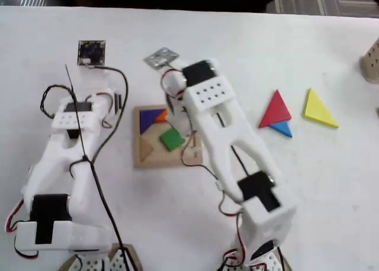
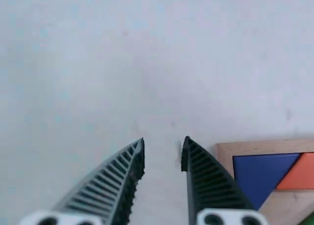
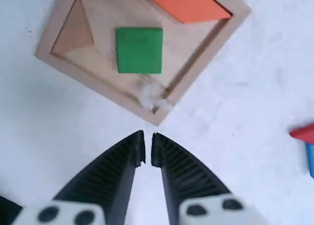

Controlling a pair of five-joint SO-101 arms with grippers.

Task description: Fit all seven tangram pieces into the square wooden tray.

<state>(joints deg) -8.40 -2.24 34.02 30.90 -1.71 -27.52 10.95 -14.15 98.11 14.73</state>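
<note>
White table (image 1: pixel 308 52) holds wooden tray (image 1: pixel 140 161) with green square (image 1: pixel 172 139); left jaws parted, right jaws clenched.

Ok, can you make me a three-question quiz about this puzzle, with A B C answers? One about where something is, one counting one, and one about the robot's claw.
1. Where is the green square?
A in the tray
B on the floor
C held by an arm

2. How many pieces lie on the table outside the tray?
A one
B three
C five

3. The left gripper is:
A open and empty
B shut on a piece
C shut on the tray's rim

Answers:
1 A, it lies flat on the tray's wooden floor.
2 B, the red triangle, small blue triangle and yellow triangle lie outside.
3 A, its fingers stand apart over bare table.
</note>
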